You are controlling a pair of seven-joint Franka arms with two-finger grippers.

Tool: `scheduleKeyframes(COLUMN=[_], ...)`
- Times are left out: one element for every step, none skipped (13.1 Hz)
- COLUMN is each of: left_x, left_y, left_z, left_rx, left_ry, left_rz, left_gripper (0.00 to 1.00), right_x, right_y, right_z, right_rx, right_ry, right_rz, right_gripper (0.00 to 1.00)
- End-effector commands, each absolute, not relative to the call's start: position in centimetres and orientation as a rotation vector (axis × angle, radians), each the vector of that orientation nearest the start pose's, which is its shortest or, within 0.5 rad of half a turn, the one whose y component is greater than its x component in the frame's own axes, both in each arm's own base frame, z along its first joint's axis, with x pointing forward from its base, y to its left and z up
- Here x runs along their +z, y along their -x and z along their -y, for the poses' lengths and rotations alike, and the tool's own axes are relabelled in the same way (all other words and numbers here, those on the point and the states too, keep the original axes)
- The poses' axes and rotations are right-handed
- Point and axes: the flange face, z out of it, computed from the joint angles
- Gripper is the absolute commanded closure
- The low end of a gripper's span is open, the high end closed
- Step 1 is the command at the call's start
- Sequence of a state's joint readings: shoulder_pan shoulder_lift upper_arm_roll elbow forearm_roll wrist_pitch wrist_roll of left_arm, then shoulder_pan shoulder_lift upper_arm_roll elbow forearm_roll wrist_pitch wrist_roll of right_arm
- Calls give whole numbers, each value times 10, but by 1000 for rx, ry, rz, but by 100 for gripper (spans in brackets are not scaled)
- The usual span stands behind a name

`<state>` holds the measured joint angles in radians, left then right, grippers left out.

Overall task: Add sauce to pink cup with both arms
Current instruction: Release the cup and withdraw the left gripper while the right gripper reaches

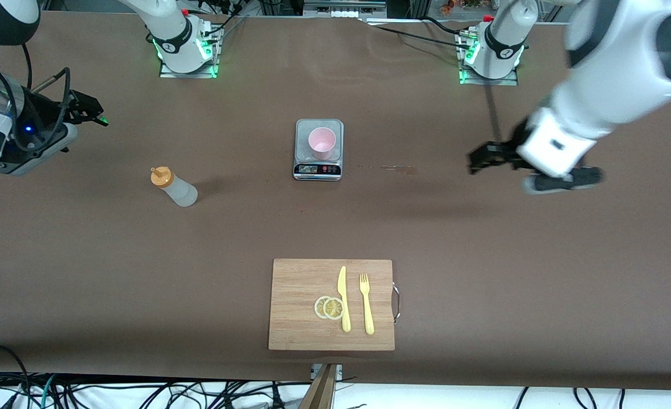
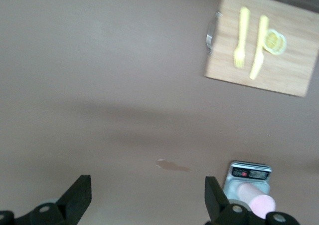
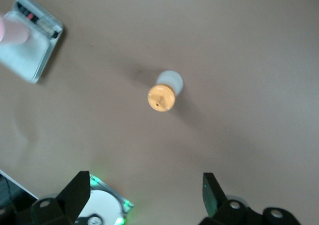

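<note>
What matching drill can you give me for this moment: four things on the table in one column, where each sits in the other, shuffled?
Things:
1. small translucent whitish squeeze bottle with orange nozzle cap
2. small pale pink translucent plastic cup
3. two round yellow lemon slices
4. small brownish spill on the table

Places:
A. on the rectangular wooden cutting board, beside the yellow plastic knife
B. on the bare brown table, toward the right arm's end
C. on the plate of the small silver digital scale
D. beside the scale, toward the left arm's end

Pairs: 1-B, 2-C, 3-A, 4-D
</note>
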<state>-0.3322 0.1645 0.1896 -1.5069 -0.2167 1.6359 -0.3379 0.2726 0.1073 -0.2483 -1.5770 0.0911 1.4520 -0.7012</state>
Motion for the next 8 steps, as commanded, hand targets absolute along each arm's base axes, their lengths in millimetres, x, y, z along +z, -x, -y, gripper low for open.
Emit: scheduleKeyframes(left_x=[586, 590, 598, 599, 598, 597, 590, 583], left_y=[-587, -584, -578, -572, -568, -566, -564, -563], left_z=[33, 8, -3, -7, -16, -19, -22, -24], left_rx=[167, 140, 120, 157, 189, 198, 227, 253], left_ry=[3310, 3256, 3220, 3212, 3212, 3212, 3212, 3210], left_rz=[254, 116, -3, -35, -19, -12, -6, -34], left_gripper=[0, 0, 0, 0, 0, 0, 0, 0], right_x=[518, 500, 481, 460, 439, 415, 390, 363], right_y=[-578, -584, -589, -593, -595, -595, -594, -594], right_z=[-2, 14, 27, 46, 62, 80, 94, 104], right_rx=[232, 214, 180, 139, 97, 52, 1, -71], right_ry=[2595, 2520, 2431, 2345, 2270, 2198, 2118, 2016], right_rz=[1242, 1275, 1322, 1362, 1390, 1407, 1425, 1462], right_gripper=[0, 0, 0, 0, 0, 0, 0, 0])
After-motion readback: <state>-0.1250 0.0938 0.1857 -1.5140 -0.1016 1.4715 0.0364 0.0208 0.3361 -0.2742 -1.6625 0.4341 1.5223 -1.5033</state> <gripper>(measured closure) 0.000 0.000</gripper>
